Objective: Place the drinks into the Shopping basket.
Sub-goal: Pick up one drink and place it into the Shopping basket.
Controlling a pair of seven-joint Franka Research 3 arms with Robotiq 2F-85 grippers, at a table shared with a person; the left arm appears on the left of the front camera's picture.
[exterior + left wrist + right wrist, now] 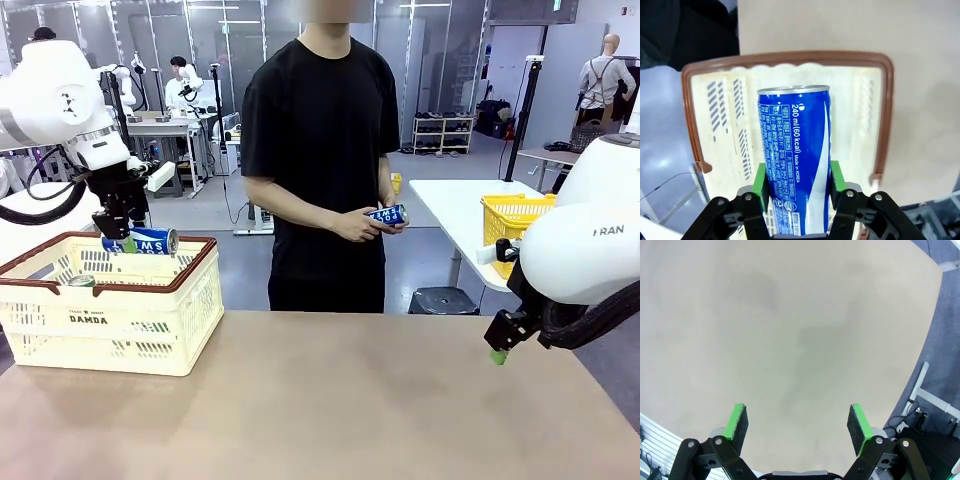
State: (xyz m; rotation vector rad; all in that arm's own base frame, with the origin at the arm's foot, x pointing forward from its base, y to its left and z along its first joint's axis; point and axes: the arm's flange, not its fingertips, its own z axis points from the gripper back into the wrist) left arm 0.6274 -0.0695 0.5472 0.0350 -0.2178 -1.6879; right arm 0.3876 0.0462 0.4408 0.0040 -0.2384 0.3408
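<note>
Close by on the right, the right gripper (497, 352) (799, 416) hangs well above the bare tan table (350, 400) (790, 315), its green pads spread wide apart with nothing between them. Over on the left, the Shopping basket (110, 320) (790, 59) sits on the table. Right above its open top, the left gripper (125, 240) (796, 180) is clamped on a blue can (145, 240) (792, 160), which lies on its side in the air over the basket's far half. Across the table stands a person (320, 120) in a black shirt, both hands (365, 222) cradling a second blue can (388, 214) at waist height. Farther right, a yellow basket (515, 215) rests on another table.
</note>
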